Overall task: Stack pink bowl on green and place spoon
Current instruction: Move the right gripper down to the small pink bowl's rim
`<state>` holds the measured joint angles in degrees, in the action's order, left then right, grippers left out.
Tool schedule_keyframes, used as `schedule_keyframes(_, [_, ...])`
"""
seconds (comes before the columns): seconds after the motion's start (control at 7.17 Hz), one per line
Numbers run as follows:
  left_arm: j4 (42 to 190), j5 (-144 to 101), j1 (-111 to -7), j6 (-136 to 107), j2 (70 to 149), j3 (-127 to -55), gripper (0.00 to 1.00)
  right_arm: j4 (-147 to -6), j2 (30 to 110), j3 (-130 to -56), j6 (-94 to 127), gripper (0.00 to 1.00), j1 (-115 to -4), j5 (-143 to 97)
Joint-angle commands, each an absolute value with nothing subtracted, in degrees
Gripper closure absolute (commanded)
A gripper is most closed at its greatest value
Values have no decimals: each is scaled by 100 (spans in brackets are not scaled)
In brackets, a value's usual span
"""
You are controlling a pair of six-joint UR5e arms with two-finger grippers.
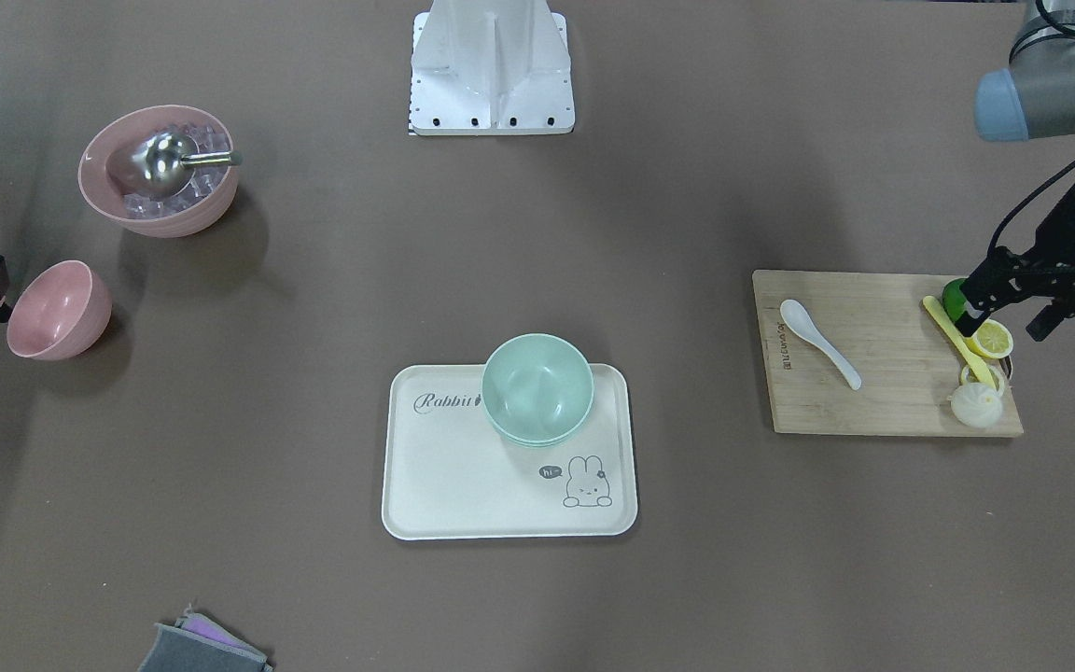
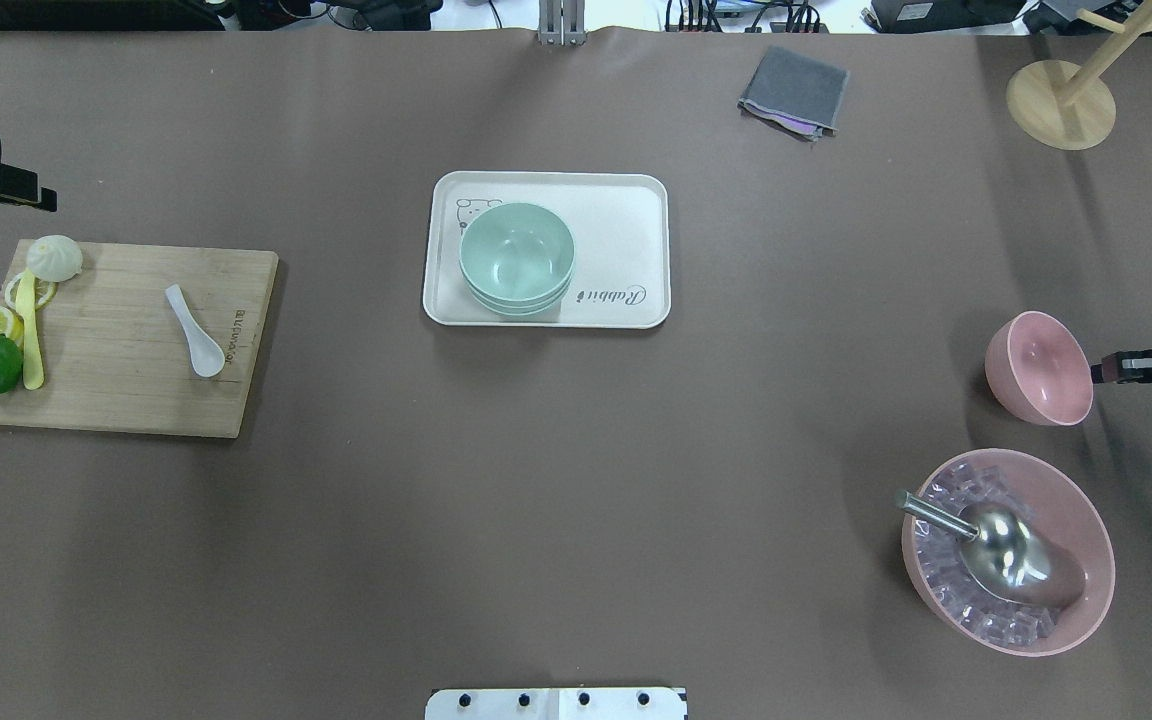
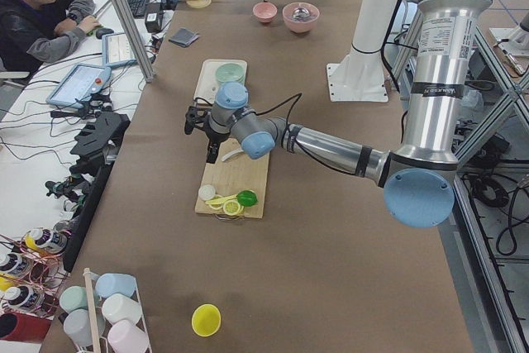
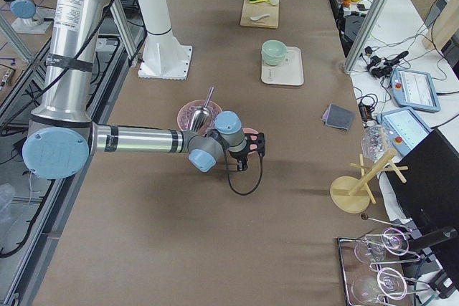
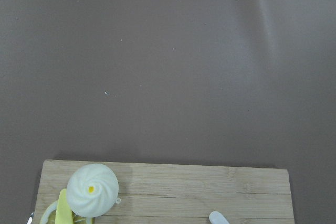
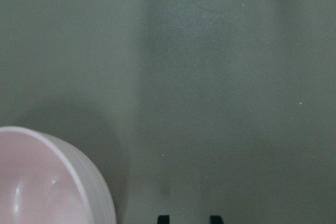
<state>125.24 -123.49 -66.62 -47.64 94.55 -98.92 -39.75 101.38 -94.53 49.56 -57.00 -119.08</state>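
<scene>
Pink bowl (image 6: 47,182) sits at 8 o'clock, just beside my narrow, empty right gripper (image 6: 189,218), presumably for a rim pinch; left gripper (image 1: 1004,329) hovers wide over the spoon's (image 1: 819,343) cutting board (image 1: 883,411).

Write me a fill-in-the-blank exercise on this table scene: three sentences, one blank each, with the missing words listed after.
1. The green bowl stands on a tray printed with a cartoon ____.
2. The white spoon lies on the wooden ____.
3. The small pink bowl is ____, while the large pink bowl holds ice cubes and a metal scoop.

Missing words: rabbit; cutting board; empty.
</scene>
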Motion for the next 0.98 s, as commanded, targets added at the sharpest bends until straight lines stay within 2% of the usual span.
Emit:
schedule_keyframes(0.0, [12533,-12349,-6662,-4764,9457,-9879,0,-4017,10134,-9738,4931,54,-5904,-12302])
schedule_keyframes(0.56, [12542,-12349,-6653,-4764,9431,-9888,0,-4340,9713,-9721,5044,53,-5863,-12279])
schedule_keyframes(0.84, [12551,-12349,-6653,-4764,9422,-9888,0,-4342,9773,-9598,5028,53,-5565,-11972])
